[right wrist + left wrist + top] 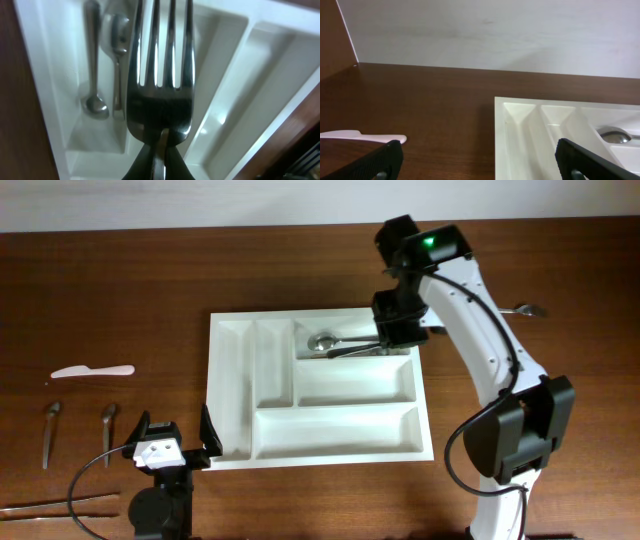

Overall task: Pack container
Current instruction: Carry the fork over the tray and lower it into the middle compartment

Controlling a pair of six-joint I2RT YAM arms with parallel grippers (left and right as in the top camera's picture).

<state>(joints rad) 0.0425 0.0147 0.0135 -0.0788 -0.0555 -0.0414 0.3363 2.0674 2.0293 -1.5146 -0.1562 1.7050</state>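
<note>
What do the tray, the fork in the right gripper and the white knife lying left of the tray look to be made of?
Tray: likely moulded plastic; uniform white, rounded compartment walls, soft sheen.
Fork: metal, probably polished steel; mirror-like reflections on tines and neck.
Knife: probably plastic; flat opaque white with no metallic shine, though too small to be sure.

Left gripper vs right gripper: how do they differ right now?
The left gripper is open and empty; the right gripper is shut on a fork. The left gripper is raised at the tray's front-left corner; the right gripper is over the tray's far wide compartment, where a spoon already lies. Shared: both are black, with two fingers.
</note>
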